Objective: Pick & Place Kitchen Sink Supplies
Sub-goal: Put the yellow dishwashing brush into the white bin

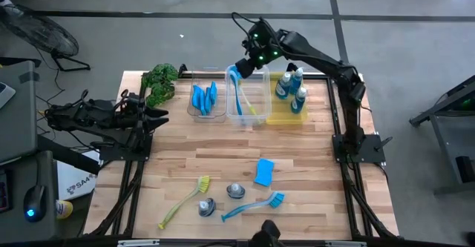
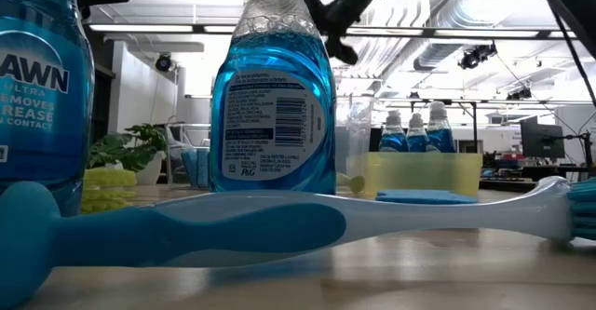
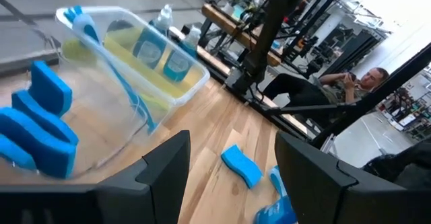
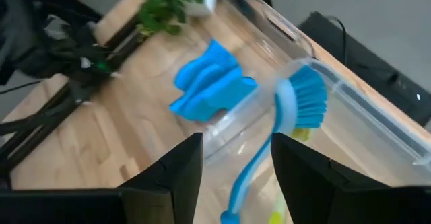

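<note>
The right gripper [image 1: 239, 67], jaws apart, hovers at twelve o'clock over the long blue dish brush [image 1: 239, 93] leaning in the clear plastic bin [image 1: 261, 118]; lift straight up; the left gripper [image 1: 157, 113] waits open at nine.

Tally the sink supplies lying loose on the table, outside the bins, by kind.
Sponges: 1, the blue sponge
Dish brushes: 2, the yellow-green brush and the blue brush
Bottles: 2, the left bottle and the right bottle
Total: 5
</note>
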{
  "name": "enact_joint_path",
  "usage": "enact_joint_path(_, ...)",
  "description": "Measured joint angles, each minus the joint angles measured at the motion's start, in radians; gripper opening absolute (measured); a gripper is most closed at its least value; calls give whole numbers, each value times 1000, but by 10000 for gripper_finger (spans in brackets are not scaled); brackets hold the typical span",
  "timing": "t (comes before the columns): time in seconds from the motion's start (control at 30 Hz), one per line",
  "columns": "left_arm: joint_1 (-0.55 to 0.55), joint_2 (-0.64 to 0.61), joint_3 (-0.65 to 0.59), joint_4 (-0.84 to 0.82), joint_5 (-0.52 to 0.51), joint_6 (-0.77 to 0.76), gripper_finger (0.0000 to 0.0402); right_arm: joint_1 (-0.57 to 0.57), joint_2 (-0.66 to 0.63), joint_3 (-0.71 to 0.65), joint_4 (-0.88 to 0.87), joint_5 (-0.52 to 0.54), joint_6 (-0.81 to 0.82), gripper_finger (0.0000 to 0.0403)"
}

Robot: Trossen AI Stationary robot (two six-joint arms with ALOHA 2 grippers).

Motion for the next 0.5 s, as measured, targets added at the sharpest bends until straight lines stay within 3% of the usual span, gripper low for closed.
enact_joint_path(0.17,0,1,0,-55,61,-51,214,36,-68,0,-22,29,-11,169)
enact_joint_path(0.5,0,19,0,-137,249,-75,214,137,-161,0,-173,215,14,169)
